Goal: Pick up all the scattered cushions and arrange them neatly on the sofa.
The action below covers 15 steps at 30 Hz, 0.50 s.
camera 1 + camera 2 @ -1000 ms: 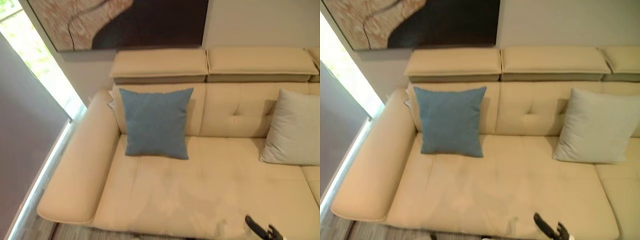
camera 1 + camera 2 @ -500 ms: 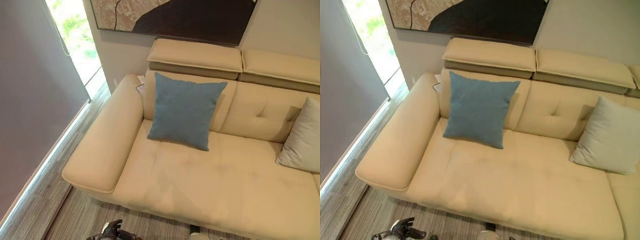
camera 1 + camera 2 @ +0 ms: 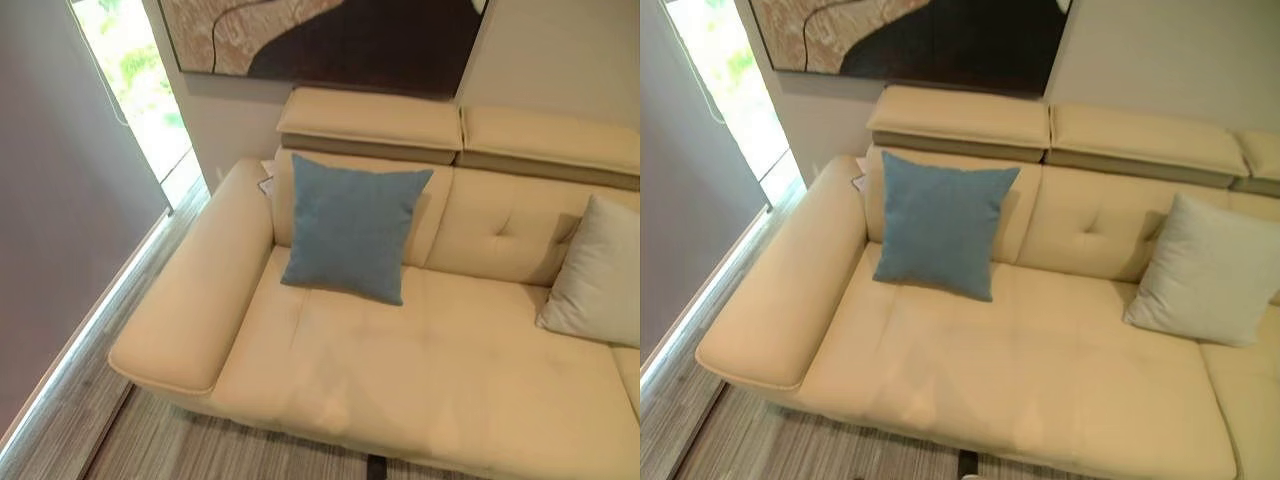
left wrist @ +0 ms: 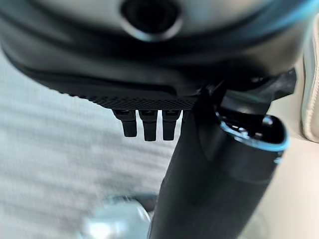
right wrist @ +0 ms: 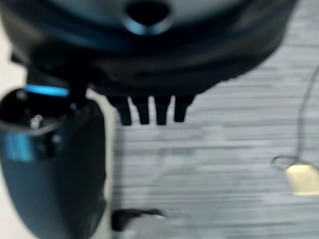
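Since half a second ago the head camera has shifted, so the whole scene sits differently in view, while the cushions keep their places on the sofa (image 3: 400, 380). The blue cushion (image 3: 352, 227) stands upright against the backrest, near the left armrest (image 3: 195, 300). The pale grey cushion (image 3: 1208, 270) leans against the backrest further right, well apart from the blue one. A dark framed picture (image 3: 330, 40) hangs on the wall above the headrests. The left hand (image 4: 149, 122) hangs over striped wooden floor (image 5: 224, 164) with fingers straight and holding nothing. The right hand (image 5: 149, 109) likewise has straight fingers and holds nothing.
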Motion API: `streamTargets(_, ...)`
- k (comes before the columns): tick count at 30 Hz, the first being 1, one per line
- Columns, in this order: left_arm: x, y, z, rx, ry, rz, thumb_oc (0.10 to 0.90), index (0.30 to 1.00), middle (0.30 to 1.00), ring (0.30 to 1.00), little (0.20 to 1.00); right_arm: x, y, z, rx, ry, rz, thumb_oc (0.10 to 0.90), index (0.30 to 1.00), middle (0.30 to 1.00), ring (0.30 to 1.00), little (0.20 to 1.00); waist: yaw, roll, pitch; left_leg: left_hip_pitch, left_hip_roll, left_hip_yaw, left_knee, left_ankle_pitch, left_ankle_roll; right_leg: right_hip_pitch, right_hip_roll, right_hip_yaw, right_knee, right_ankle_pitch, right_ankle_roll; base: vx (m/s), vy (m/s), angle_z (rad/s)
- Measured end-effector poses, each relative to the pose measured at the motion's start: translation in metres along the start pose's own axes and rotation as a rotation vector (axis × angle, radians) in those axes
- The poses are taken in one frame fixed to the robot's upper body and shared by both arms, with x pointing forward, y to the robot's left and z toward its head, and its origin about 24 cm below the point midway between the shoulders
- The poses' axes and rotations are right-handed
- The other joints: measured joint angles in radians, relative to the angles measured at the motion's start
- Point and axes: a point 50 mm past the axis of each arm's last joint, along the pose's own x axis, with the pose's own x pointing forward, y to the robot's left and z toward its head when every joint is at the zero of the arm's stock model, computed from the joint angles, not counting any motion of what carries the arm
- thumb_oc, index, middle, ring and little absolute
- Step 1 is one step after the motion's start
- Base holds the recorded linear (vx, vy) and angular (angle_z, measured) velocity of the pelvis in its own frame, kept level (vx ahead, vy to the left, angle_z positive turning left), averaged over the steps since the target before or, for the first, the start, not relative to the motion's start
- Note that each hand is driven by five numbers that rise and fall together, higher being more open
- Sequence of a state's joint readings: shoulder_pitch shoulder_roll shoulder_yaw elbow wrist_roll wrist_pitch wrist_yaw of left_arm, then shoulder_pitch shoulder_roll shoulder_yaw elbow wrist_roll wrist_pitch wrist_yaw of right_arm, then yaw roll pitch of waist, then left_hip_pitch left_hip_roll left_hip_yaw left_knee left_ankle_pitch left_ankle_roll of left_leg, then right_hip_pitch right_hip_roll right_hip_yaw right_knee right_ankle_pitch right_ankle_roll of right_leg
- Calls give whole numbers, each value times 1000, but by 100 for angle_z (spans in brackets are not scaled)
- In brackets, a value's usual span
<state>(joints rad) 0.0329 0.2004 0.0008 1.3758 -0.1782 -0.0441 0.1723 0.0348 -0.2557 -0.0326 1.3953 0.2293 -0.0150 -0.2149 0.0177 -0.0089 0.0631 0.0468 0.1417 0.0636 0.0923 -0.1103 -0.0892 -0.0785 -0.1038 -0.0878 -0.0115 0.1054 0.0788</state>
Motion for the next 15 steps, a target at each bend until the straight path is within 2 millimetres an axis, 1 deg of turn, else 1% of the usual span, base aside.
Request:
streamTargets(3, 0, -4, 3, -2, -7, -9, 800, 900, 900, 900, 900, 1, -4, 8, 5, -32, -13, 800, 900, 900, 900, 900, -1, 3, -23, 21, -3, 1, -26, 0, 0, 30, -1, -6, -15, -2, 2, 2, -30, 7)
streamTargets(5, 0, -6, 7, 27, -25, -7, 800, 900, 900, 900, 900, 0, -1, 11, 7, -47, -4, 800, 900, 900, 900, 900, -1, 4, -32, 22, -7, -4, -31, -1, 2, 36, -6, -15, -22, -1, 5, -1, -9, 7)
streamTargets(7, 0, -7, 10, 46, -37, -9, 800, 900, 900, 900, 900, 0, -1, 10, 14, -43, -4, 800, 900, 900, 900, 900, -1, 6, -32, 21, -7, -10, -28, 2, -1, 36, -5, -18, -23, 4, 12, -43, 48, 6)
streamTargets(9, 0, -8, 14, 62, -48, -12, 800, 900, 900, 900, 900, 0, -1, 11, 13, -45, -5, 800, 900, 900, 900, 900, -2, 5, -28, 23, -9, -16, -26, 7, -7, 33, -5, -17, -21, 8, 7, -108, 100, 1)
streamTargets(11, 0, -9, 22, 73, -69, -13, 800, 900, 900, 900, 900, 0, 3, 17, -16, -67, 3, 800, 900, 900, 900, 900, 12, -6, -10, 18, -15, -34, 3, 7, -11, 30, -7, -4, -14, 15, 3, -90, 160, -10)
streamTargets(12, 1, -10, 37, 92, -107, -10, 800, 900, 900, 900, 900, -1, 7, 21, -55, -85, 9, 800, 900, 900, 900, 900, 25, -22, 15, -22, -33, -101, 79, -8, -5, 26, -16, 9, -6, 16, 3, -36, 172, -16)
streamTargets(13, 0, -14, 44, 97, -128, -16, 800, 900, 900, 900, 900, -1, 7, 25, -80, -101, 8, 800, 900, 900, 900, 900, 28, -27, 25, -33, -35, -154, 78, -32, 15, 22, -19, 7, -8, 11, 5, -32, 171, -6)
streamTargets(14, -1, -18, 48, 130, -141, -19, 800, 900, 900, 900, 900, -1, 8, 31, -94, -117, -4, 800, 900, 900, 900, 900, 19, -23, 24, -35, -37, -158, 62, -49, -17, 18, -19, 3, -16, 14, 13, -178, 135, -2)
streamTargets(15, -1, -19, 52, 149, -157, -19, 800, 900, 900, 900, 900, -1, 10, 35, -104, -129, -4, 800, 900, 900, 900, 900, 20, -33, 24, -36, -47, -155, 45, -42, -4, 10, -29, 6, -16, 12, 15, -143, 83, 3)
